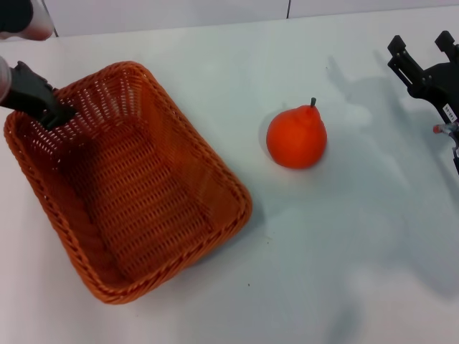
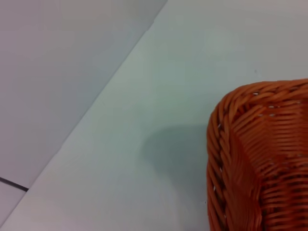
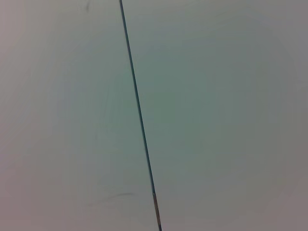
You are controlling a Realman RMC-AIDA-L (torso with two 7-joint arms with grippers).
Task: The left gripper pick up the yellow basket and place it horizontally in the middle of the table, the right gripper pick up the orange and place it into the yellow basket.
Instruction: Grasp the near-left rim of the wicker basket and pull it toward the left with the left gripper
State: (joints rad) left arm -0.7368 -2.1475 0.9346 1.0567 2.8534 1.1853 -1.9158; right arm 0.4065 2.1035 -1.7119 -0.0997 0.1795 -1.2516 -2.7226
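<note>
Step one, basket placement: left gripper (image 1: 54, 115) at ten o'clock, clamped on the rim of the yellow basket (image 1: 136, 193), which sits askew and wants squaring toward centre; orange (image 1: 296, 136) at two o'clock; right gripper (image 1: 423, 61) parked, fingers spread.

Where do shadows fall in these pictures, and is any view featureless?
Head view: soft grey shadows lie on the table beside the orange and basket. Left wrist view: a faint shadow beside the basket corner. Right wrist view: nearly featureless, one dark line.
</note>
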